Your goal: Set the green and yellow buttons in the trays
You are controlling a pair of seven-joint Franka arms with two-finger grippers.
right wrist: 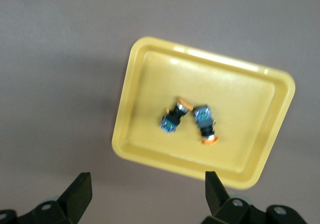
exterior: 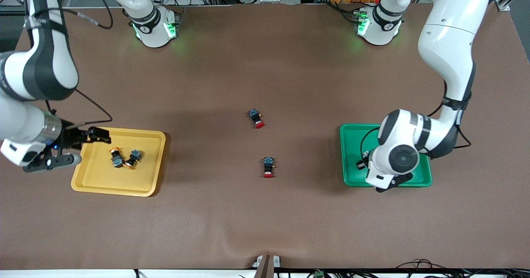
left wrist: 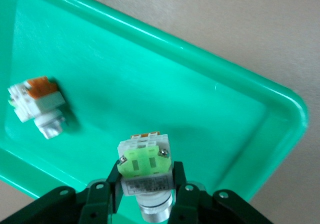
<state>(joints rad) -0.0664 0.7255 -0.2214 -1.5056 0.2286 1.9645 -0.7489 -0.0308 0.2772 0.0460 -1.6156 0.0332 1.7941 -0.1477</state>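
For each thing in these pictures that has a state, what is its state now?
Left hand: shut on a white button, over the green tray.
Held white button: clamped in the left hand.
Other white button: lying in the green tray.
Two yellow buttons: lying side by side in the yellow tray.
Right hand: open, empty, over the yellow tray's edge.
Two red buttons: lying on the table, outside the trays.

- Yellow tray (exterior: 89, 178), lower left of the front view, holds two black-bodied yellow-capped buttons (exterior: 116, 156) (exterior: 133, 159) lying on their sides, touching.
- Green tray (exterior: 352, 154), at right, holds one pale button (left wrist: 39, 103) lying flat.
- Another pale button (left wrist: 145, 166) hangs above it, clamped.
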